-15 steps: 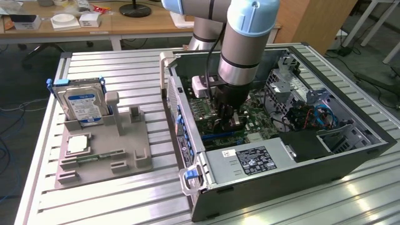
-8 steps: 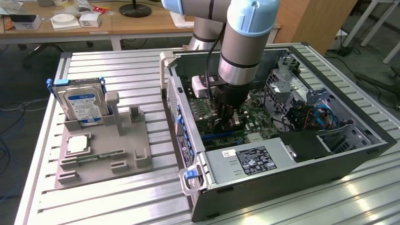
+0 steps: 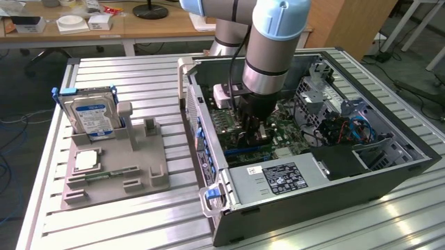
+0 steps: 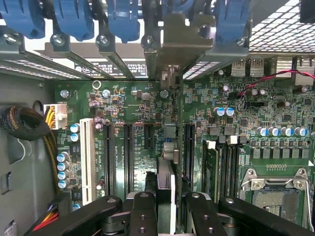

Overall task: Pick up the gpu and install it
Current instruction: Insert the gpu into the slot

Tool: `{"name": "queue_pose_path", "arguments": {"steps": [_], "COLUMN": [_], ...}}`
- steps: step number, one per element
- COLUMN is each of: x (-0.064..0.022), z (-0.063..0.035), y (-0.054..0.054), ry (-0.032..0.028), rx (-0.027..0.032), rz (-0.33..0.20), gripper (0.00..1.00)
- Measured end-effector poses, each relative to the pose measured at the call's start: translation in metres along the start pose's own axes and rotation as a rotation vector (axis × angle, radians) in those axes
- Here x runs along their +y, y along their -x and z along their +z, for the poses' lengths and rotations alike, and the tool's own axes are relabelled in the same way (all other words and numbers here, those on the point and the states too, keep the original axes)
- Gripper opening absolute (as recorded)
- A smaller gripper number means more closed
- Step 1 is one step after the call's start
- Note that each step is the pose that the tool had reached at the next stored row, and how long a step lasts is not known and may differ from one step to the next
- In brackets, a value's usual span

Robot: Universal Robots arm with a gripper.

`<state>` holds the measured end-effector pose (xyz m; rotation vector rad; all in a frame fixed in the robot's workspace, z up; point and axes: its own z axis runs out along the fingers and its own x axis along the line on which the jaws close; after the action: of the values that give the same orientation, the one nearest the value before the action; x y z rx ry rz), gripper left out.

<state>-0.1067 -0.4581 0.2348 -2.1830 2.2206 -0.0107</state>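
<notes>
I see the gpu (image 4: 166,169) edge-on in the wrist view, a thin card standing on edge above the green motherboard (image 4: 128,108), parallel to the black expansion slots (image 4: 129,157). Its silver end bracket (image 4: 179,34) sits at the case's rear slot openings, among the blue latches (image 4: 123,19). My gripper (image 4: 170,211) is shut on the card, with one black finger (image 4: 142,209) on each side of it. In the exterior view the gripper (image 3: 251,136) reaches down inside the open computer case (image 3: 389,172). Whether the card is seated in a slot is hidden.
On the exterior view's left, a grey holder tray (image 3: 111,182) carries a hard drive with a blue label (image 3: 94,114), a processor chip (image 3: 87,160) and a green memory stick (image 3: 111,173). The power supply (image 3: 278,179), drive cage (image 3: 326,99), cables (image 4: 24,123) and CPU socket (image 4: 275,194) crowd the case.
</notes>
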Motion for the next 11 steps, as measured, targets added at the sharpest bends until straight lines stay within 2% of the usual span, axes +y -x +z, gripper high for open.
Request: {"name": "queue_pose_path", "arguments": {"steps": [11], "x": [0.0000], "z": [0.0003], "y": [0.0006], "ry": [0.0000], "rx": [0.0000], "rz": [-0.001], "gripper": [0.27]}}
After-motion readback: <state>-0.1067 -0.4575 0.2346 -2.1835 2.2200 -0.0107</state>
